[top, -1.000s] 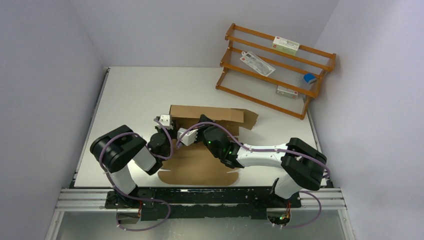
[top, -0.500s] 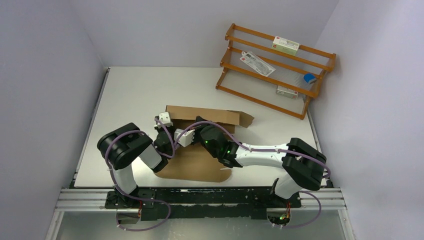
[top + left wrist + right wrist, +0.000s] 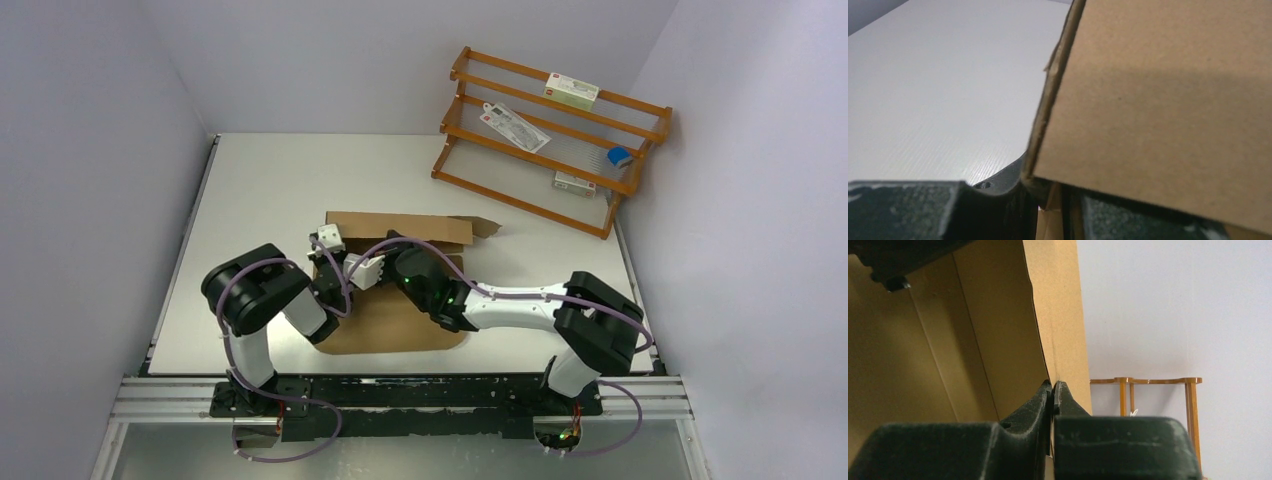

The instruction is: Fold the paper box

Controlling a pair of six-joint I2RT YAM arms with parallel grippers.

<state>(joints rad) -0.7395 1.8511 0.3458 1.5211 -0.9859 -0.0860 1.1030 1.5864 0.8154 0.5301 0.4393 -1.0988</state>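
Note:
The brown paper box [image 3: 400, 325] lies open in the middle of the table, its back wall [image 3: 400, 226] raised. My left gripper [image 3: 328, 262] is at the box's left side. In the left wrist view its jaws [image 3: 1053, 212] are closed on a thin cardboard edge, and a panel [image 3: 1168, 100] fills the right side. My right gripper [image 3: 365, 272] is just right of the left one, inside the box. In the right wrist view its jaws [image 3: 1053, 390] pinch the edge of an upright panel [image 3: 998, 330].
A wooden rack [image 3: 550, 140] stands at the back right with small white cartons [image 3: 571, 92] and a blue item [image 3: 620, 156] on it. It also shows in the right wrist view [image 3: 1148, 382]. Walls close off the table on three sides.
The box has shifted left. Its right side flap has swung up and looks narrower. Both grippers moved slightly left with it.

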